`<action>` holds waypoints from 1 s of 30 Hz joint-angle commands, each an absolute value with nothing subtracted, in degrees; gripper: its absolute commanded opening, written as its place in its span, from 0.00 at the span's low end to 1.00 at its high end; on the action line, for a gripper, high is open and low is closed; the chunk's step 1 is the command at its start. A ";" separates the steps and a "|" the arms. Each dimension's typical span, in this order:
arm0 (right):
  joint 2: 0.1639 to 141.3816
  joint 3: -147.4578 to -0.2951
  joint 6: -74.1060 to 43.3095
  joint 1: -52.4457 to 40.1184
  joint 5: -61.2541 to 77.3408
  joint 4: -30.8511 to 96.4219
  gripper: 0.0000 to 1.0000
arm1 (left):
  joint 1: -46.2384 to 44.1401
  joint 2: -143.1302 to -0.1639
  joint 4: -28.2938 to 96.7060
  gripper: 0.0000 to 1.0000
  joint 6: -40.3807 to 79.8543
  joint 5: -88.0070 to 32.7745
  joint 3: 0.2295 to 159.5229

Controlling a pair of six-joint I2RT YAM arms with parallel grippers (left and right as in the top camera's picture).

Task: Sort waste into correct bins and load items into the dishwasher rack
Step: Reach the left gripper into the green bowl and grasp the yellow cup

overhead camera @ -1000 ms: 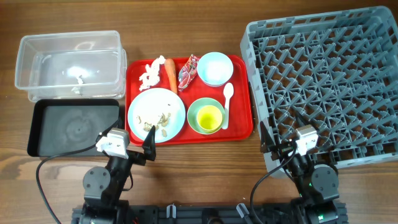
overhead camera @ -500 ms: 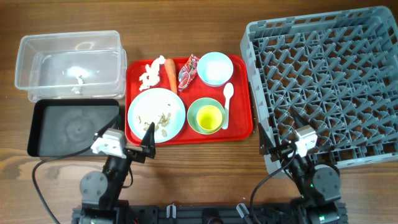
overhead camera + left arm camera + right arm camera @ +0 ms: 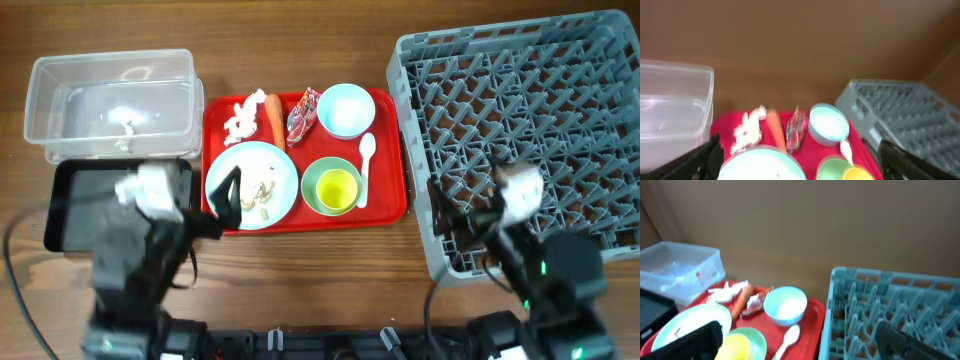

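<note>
On the red tray [image 3: 305, 217] lie a white tissue [image 3: 240, 120], a carrot piece [image 3: 274, 118], a red wrapper [image 3: 303, 113], a pale blue bowl [image 3: 345, 108], a white spoon [image 3: 365, 165], a light blue plate [image 3: 255, 165] with beige scraps [image 3: 262, 190], and a green bowl [image 3: 318, 190] holding the yellow cup [image 3: 337, 187]. My left gripper [image 3: 222, 200] is open and empty above the plate's left edge; it also shows in the left wrist view [image 3: 800, 167]. My right gripper [image 3: 455, 225] hangs open and empty over the grey rack's [image 3: 530, 110] front-left corner; it also shows in the right wrist view [image 3: 800, 345].
The clear tub [image 3: 110, 105] stands at the far left with the black tray [image 3: 75, 205] in front of it, partly under my left arm. The rack fills the right side. Bare wooden table lies in front of the red tray.
Both arms have lifted from their low rest at the front edge and moved away from it: the left over the black tray and plate edge, the right over the rack's corner. Objects have not moved.
</note>
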State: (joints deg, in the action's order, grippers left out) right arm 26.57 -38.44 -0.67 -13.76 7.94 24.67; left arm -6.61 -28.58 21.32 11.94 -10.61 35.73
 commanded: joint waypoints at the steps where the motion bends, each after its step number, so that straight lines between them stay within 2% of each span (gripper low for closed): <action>1: 41.01 -52.23 -0.03 -13.50 8.91 33.39 1.00 | -6.26 -44.80 30.02 1.00 12.91 -12.64 52.42; 7: 60.10 -69.63 -0.25 -13.50 13.06 47.29 1.00 | -6.26 -66.70 49.47 1.00 12.88 -16.27 76.64; 12: 67.05 -72.23 -0.23 -13.47 23.03 49.04 1.00 | -6.28 -74.67 49.93 0.99 18.92 -27.97 81.78; 14: 68.31 -72.23 -2.26 -13.47 21.89 49.08 1.00 | -7.38 -76.69 49.91 0.84 18.94 -28.73 81.76; 15: 68.95 -72.23 -4.56 -13.45 19.70 49.19 1.00 | -8.51 -77.87 50.70 0.83 18.92 -28.53 81.76; 18: 70.24 -72.23 -14.37 -12.78 8.73 50.04 1.00 | -14.68 -82.35 54.72 0.76 18.94 -23.14 81.76; 20: 70.39 -72.44 -16.80 -10.81 5.26 50.52 1.00 | -18.06 -84.36 56.23 0.76 18.94 -18.90 81.76; 23: 70.35 -73.43 -17.67 -6.61 5.19 51.57 1.00 | -23.20 -87.22 57.36 0.75 18.94 -14.46 81.76; 30: 70.35 -74.56 -16.43 -1.15 8.88 54.30 0.99 | -32.60 -93.27 60.07 0.64 21.63 -2.04 81.60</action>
State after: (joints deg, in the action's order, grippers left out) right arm 70.32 -73.10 -15.86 -1.83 7.70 53.69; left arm -29.26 -90.39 59.66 19.16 -11.18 81.12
